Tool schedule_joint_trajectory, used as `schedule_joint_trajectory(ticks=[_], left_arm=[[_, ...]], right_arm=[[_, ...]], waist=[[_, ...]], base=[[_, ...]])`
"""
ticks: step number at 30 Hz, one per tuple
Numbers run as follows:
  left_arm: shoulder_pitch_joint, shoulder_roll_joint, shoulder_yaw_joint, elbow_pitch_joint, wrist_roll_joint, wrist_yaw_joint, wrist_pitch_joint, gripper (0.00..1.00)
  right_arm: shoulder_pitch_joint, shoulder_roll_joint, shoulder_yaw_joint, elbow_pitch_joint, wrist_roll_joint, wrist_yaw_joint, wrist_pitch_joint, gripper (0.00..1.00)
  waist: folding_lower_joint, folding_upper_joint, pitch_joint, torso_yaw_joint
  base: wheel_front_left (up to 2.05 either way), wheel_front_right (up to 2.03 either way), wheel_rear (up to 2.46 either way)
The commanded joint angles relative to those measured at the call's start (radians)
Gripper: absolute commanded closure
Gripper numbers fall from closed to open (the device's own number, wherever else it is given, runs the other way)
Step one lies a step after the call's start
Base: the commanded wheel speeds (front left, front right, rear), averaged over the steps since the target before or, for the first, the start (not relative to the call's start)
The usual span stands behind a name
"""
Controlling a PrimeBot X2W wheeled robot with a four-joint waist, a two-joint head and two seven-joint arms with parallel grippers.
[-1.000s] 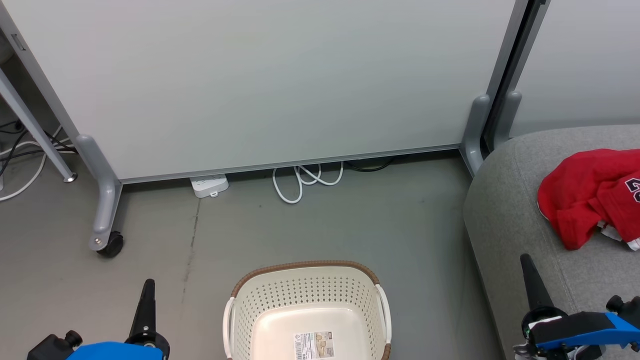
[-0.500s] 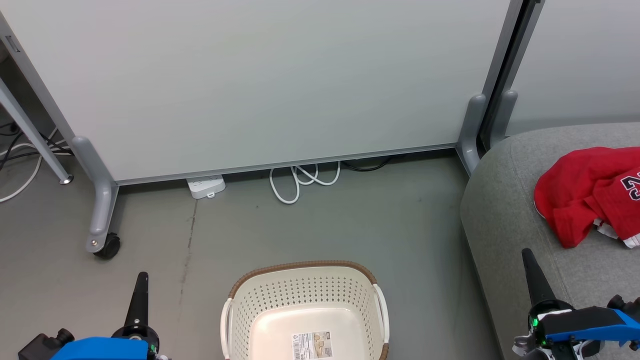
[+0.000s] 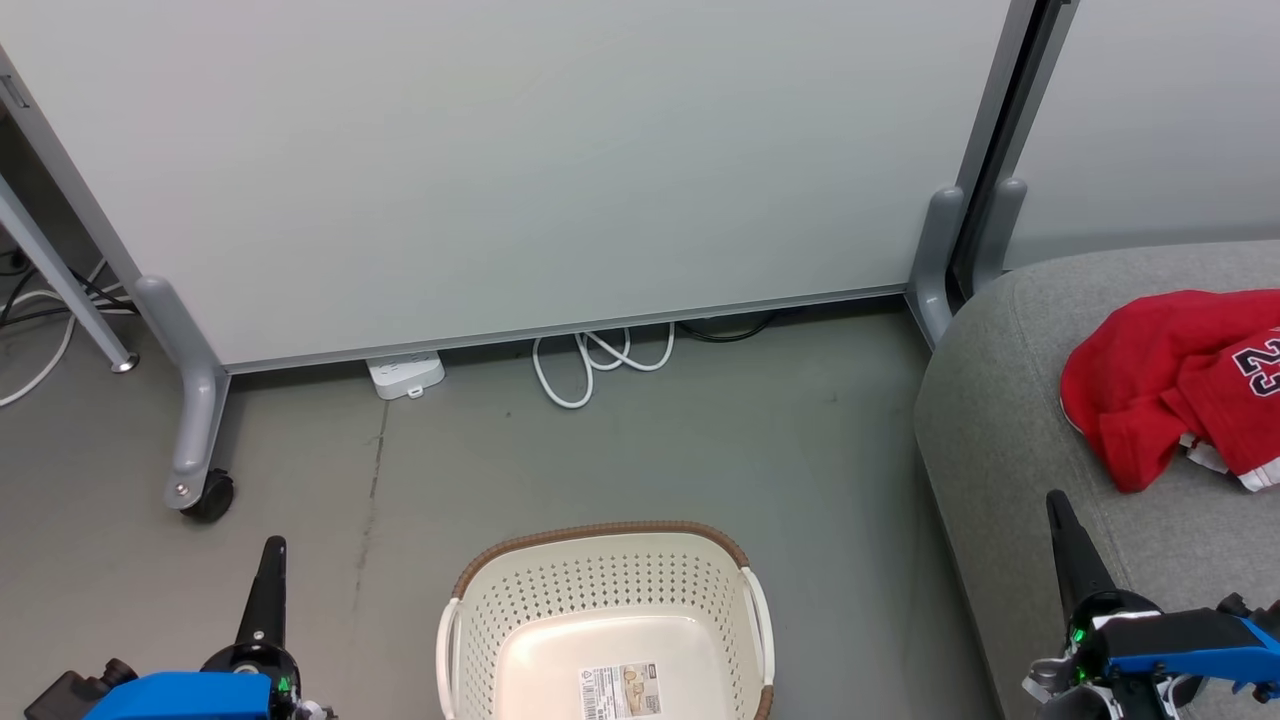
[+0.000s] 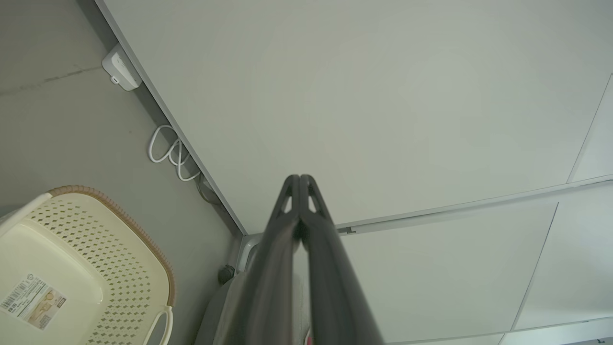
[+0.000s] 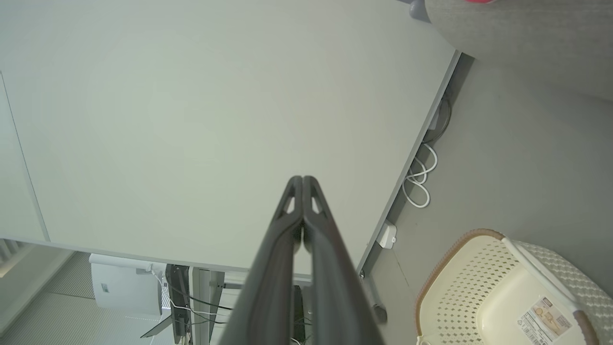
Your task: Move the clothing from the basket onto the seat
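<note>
Red clothing (image 3: 1175,385) with white trim and a dark number lies crumpled on the grey seat (image 3: 1010,440) at the right edge of the head view. The cream basket (image 3: 600,630) with a brown rim stands on the floor at bottom centre, with just a paper label inside; it also shows as the basket (image 4: 72,268) and the basket (image 5: 503,292). My left gripper (image 3: 270,555) is shut at lower left, left of the basket, holding nothing. My right gripper (image 3: 1058,510) is shut at lower right, above the seat's front edge, below the clothing. Fingertips meet in both wrist views: left gripper (image 4: 299,179), right gripper (image 5: 302,181).
A large pale partition board (image 3: 520,160) on grey wheeled feet (image 3: 195,480) stands behind the basket. A white power strip (image 3: 405,375) and looped white cable (image 3: 595,365) lie at its base. More cables and a metal leg (image 3: 60,290) are at far left. Grey floor (image 3: 650,450) surrounds the basket.
The whole head picture has shifted slightly left and turned a little counter-clockwise, so the camera moved. Both grippers stay shut, and the clothing rests on the seat as before.
</note>
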Motion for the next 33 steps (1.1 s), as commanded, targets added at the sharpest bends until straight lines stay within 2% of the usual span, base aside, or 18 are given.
schedule_joint_trajectory(ticks=[1, 33], left_arm=[[-0.021, 0.003, 0.011, -0.011, -0.019, -0.004, 0.005, 1.00], [-0.029, 0.001, 0.051, -0.033, -0.235, -0.006, 0.066, 1.00]], right_arm=[[-0.022, 0.002, -0.002, -0.001, 0.022, -0.001, 0.004, 1.00], [-0.051, 0.006, -0.014, 0.031, 0.286, -0.001, 0.028, 1.00]], waist=[[0.0000, 0.0000, 0.000, -0.001], [-0.0001, 0.0000, 0.001, -0.021]], base=[[0.00, 0.00, 0.00], [0.00, 0.00, 0.00]])
